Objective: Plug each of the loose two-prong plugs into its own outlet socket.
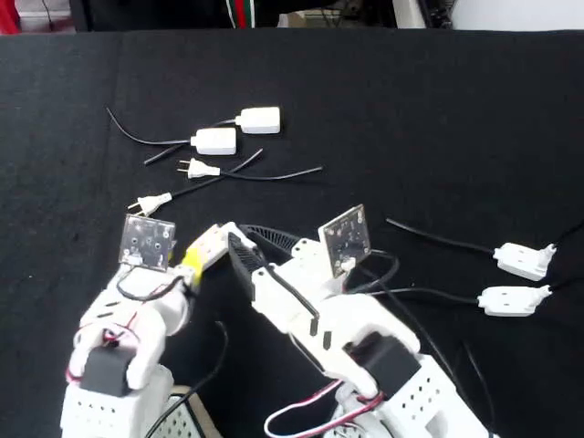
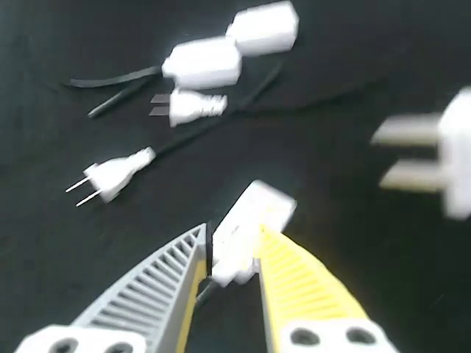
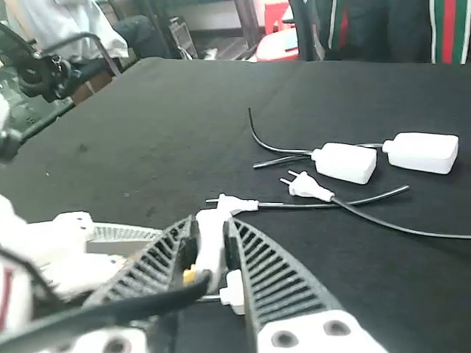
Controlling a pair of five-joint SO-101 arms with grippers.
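While both arms sit together at the near edge of the black table [image 1: 411,109], I count five white outlet sockets lying on the cloth. Two are side by side at the far left, one [image 1: 261,119] just beyond the other [image 1: 215,140]. Another two are well apart from them at the right edge, one [image 1: 522,260] above the other [image 1: 511,299]. Each right-hand socket has a small white piece against its outer end, and I cannot tell how deeply it is seated. Two loose two-prong plugs lie on the table: one [image 1: 199,168] just beside the far-left sockets, the other [image 1: 153,203] nearer the arms, each trailing a thin black cord. A third plug [image 2: 434,158] shows blurred and close in the left wrist view, prongs out, held by my right gripper. My left gripper [image 2: 232,235], one grey finger and one yellow, is part open above the fifth socket. My right gripper [image 3: 210,224] has its black ribbed fingers closed on that third plug, right beside the left gripper's yellow finger, with the nearer loose plug on the cloth just beyond.
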